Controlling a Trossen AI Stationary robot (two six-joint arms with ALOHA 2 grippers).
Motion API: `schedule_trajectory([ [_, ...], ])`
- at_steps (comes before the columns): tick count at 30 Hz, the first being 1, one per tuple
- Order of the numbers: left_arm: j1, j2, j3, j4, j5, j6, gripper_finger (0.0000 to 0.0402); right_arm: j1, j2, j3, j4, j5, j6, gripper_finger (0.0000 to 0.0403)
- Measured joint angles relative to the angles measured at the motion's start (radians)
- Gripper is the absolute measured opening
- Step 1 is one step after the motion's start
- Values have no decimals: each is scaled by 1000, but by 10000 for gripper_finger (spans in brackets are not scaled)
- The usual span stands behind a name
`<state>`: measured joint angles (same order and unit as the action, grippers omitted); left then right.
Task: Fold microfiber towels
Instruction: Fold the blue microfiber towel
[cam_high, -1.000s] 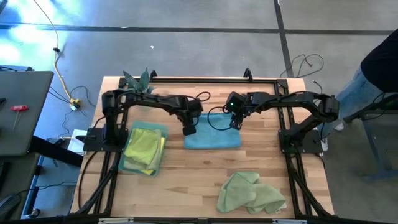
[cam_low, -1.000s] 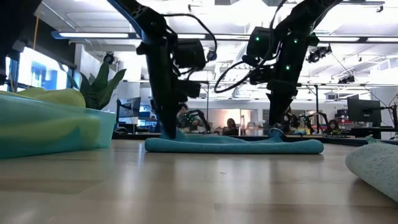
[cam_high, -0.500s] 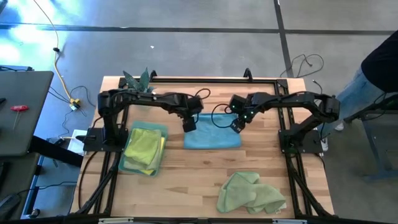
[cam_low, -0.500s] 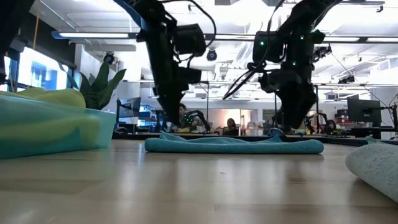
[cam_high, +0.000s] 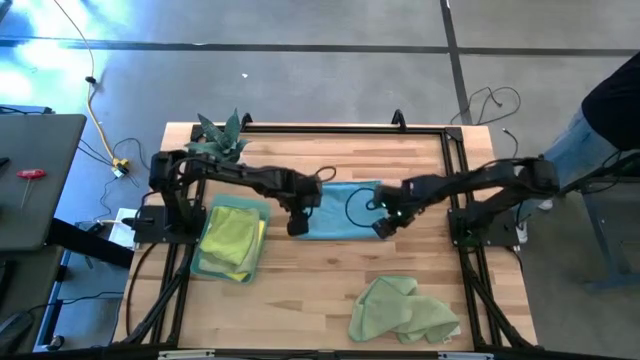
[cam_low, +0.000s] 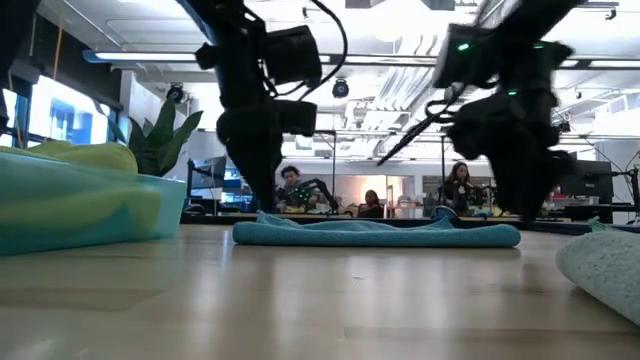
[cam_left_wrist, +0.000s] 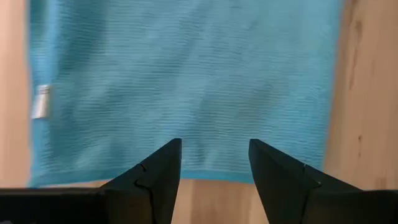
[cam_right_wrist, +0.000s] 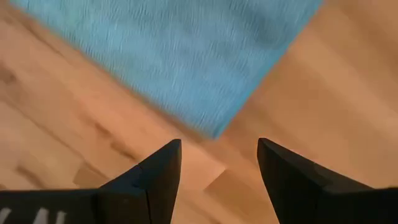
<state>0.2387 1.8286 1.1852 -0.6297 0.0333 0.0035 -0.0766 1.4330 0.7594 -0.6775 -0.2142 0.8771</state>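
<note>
A folded sky-blue towel (cam_high: 338, 210) lies flat at the table's middle, also seen in the low view (cam_low: 380, 234). My left gripper (cam_high: 296, 228) hovers open over the towel's near left edge (cam_left_wrist: 186, 174), which fills the left wrist view with a white tag (cam_left_wrist: 40, 102). My right gripper (cam_high: 382, 230) hovers open over bare wood just off the towel's near right corner (cam_right_wrist: 214, 127). A crumpled pale green towel (cam_high: 402, 310) rests on the table near the front right.
A stack of folded towels, yellow and green on teal (cam_high: 232, 240), sits at the table's left. A spiky potted plant (cam_high: 222, 130) stands at the far left corner. Black frame rails (cam_high: 340, 127) border the wooden table (cam_high: 300, 290). A person stands beyond the right edge (cam_high: 610, 110).
Both grippers have moved toward the table's near edge, the left to the towel's near left edge, the right past its near right corner. The right wrist has rolled. The towel has stayed flat in place.
</note>
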Motion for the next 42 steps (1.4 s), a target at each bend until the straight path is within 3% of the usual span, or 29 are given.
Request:
schedule_trajectory([
  [6, -47, 0, -73, 145, -74, -20, 177, 105, -157, -211, 283, 63, 343, 204],
  [11, -55, 0, -104, 267, -84, -53, 177, 183, -176, -342, 556, 188, 598, 204],
  [17, -71, 0, -121, 260, -196, -72, 177, 236, -170, -368, 573, 337, 722, 204],
  [21, -71, 3, -120, 263, -201, -95, 177, 265, -170, -368, 601, 337, 745, 204],
  [25, -71, 9, -121, 260, -214, -138, 177, 312, -170, -368, 574, 345, 901, 204],
  [35, -76, 9, -120, 266, -236, -187, 177, 372, -169, -368, 572, 550, 1107, 204],
  [42, -76, 9, -120, 269, -239, -207, 177, 419, -169, -368, 636, 520, 1131, 204],
])
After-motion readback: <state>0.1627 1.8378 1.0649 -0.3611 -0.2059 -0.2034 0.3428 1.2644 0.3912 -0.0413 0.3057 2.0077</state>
